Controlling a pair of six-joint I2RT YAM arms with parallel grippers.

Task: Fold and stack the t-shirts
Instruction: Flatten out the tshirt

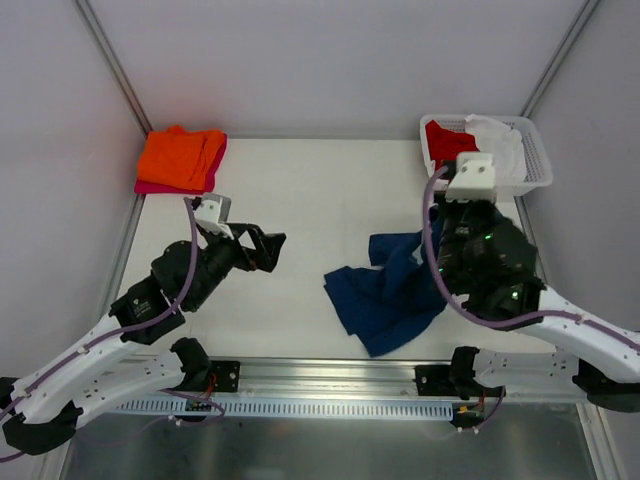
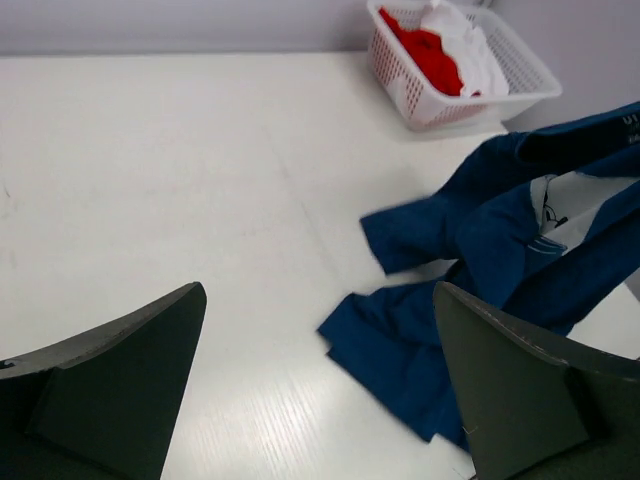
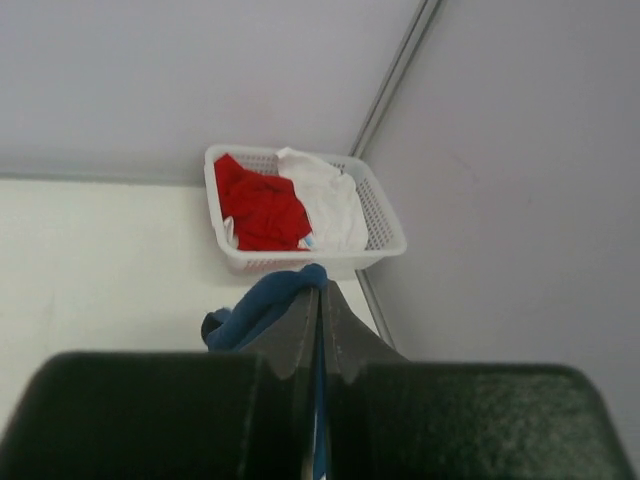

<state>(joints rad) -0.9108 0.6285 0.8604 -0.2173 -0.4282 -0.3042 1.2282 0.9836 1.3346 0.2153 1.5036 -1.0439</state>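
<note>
The soft navy blue cloth t-shirt (image 1: 385, 295) lies crumpled on the white bench (image 1: 320, 190), one edge lifted, likely to spread it flat for folding. The right end effector (image 3: 318, 300) is pinched shut on that edge. The left end effector (image 2: 318, 295) is wide open and empty, near the shirt.

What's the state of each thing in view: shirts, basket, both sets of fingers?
navy t-shirt: unfolded, crumpled, one part pinched and raised
orange t-shirt: folded, on top of the pink one
pink t-shirt: under the orange, only an edge showing
red t-shirt: bunched in the basket
white t-shirt: bunched in the basket
basket: upright
left fingers: open, empty
right fingers: shut on navy t-shirt
</note>
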